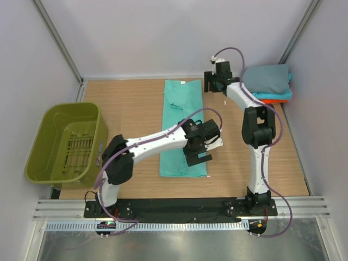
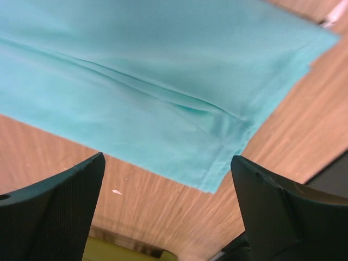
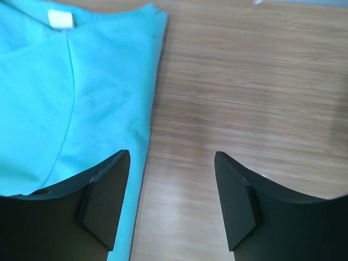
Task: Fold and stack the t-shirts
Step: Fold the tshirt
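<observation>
A mint green t-shirt (image 1: 182, 117) lies folded into a long strip down the middle of the table. It also shows in the left wrist view (image 2: 157, 81) and in the right wrist view (image 3: 70, 92), with its neck label at the top. My left gripper (image 1: 199, 157) is open and empty, hovering over the strip's near right corner. My right gripper (image 1: 216, 86) is open and empty, just right of the strip's far end. A stack of folded t-shirts, slate grey (image 1: 266, 79) over cyan and orange-red, sits at the far right.
An olive-green plastic basket (image 1: 68, 142) stands at the left edge of the table. Bare wooden table top (image 1: 130, 103) shows on both sides of the strip. White walls close in the back and sides.
</observation>
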`<state>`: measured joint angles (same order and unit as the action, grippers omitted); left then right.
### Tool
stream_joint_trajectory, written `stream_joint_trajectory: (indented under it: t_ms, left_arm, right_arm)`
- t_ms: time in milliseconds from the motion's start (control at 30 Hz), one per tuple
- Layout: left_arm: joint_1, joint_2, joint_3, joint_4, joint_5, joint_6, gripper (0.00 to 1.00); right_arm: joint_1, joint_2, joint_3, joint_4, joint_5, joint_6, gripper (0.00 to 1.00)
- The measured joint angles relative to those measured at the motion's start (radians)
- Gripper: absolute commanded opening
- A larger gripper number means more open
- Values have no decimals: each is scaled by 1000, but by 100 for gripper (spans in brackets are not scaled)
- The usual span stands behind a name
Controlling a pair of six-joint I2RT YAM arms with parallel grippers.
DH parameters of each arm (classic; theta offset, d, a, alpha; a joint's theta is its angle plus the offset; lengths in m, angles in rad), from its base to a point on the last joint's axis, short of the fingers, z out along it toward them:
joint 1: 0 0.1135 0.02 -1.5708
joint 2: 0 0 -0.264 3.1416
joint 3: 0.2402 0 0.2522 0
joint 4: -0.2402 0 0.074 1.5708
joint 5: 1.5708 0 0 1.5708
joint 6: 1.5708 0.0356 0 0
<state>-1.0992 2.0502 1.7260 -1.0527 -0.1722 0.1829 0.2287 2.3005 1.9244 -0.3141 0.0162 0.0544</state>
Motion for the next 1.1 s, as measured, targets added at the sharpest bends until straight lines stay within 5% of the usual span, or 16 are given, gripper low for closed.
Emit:
stream_joint_trajectory:
  t_ms: [200, 400, 800, 1100]
  left_arm:
    - [50, -244, 126, -29, 83, -52, 100]
    - [226, -377, 41, -18, 135, -231, 91]
    - [608, -465, -520, 176, 470, -686, 77]
    - [644, -566, -921, 479, 640, -951, 68]
  right_arm:
    - [-80, -289, -100, -108, -73, 108, 68]
    - [-121, -615, -444, -137, -254, 342, 67]
    - [-53, -892, -1104, -228, -482, 596, 67]
    - [-3, -953, -1318, -188, -550, 642, 64]
